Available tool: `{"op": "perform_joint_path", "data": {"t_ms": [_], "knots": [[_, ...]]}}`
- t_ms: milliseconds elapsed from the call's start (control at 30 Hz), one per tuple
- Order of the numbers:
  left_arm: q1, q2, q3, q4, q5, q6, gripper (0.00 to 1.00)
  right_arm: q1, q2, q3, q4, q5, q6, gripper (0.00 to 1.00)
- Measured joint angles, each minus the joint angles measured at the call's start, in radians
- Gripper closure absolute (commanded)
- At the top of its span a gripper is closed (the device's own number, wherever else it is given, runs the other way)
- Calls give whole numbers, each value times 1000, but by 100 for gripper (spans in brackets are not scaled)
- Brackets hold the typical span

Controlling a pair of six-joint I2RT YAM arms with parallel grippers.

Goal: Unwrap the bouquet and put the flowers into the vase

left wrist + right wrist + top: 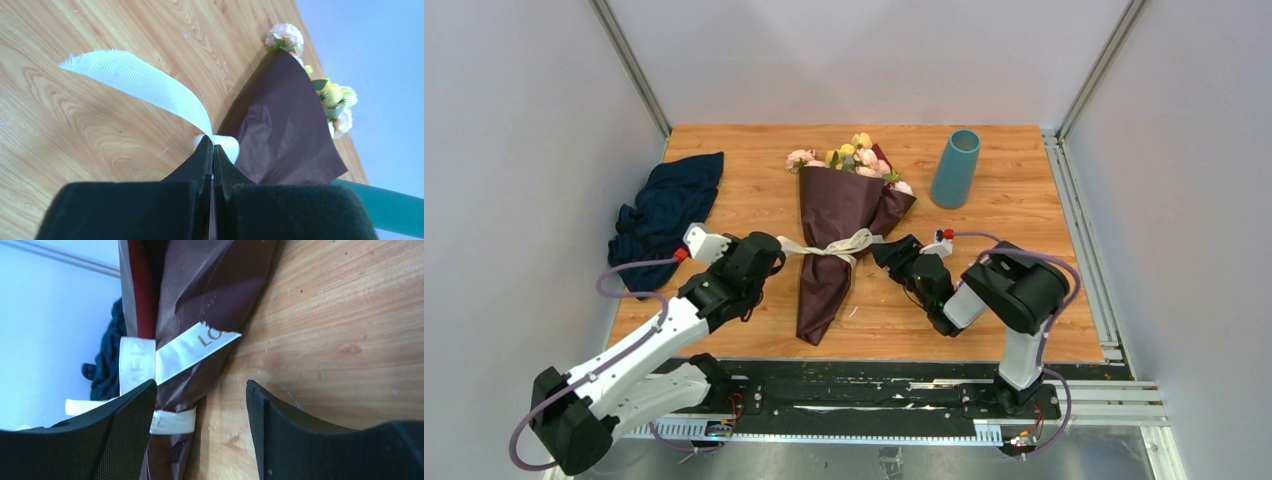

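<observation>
I'm looking down on a flat bench with a warm orange-brown wood-grain top [1024, 230], boxed in like a booth. A plain pale grey back wall [864, 50] closes it off, with matching side walls on the left and right. A slim silver aluminium post [631, 68] runs up each back corner. Silver metal rails [1079, 230] line the bench's right edge. A black metal plate [874, 385] spans the near edge. The light is soft and even.
</observation>
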Motion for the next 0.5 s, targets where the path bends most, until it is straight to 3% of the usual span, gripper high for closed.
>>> {"op": "perform_joint_path", "data": {"t_ms": [167,500], "knots": [[0,-85,-6,-22,-19,19,100,-10,149,14,200,0,83,33],[0,-101,-12,-63,-34,23,100,-15,159,57,296,11,68,48]]}}
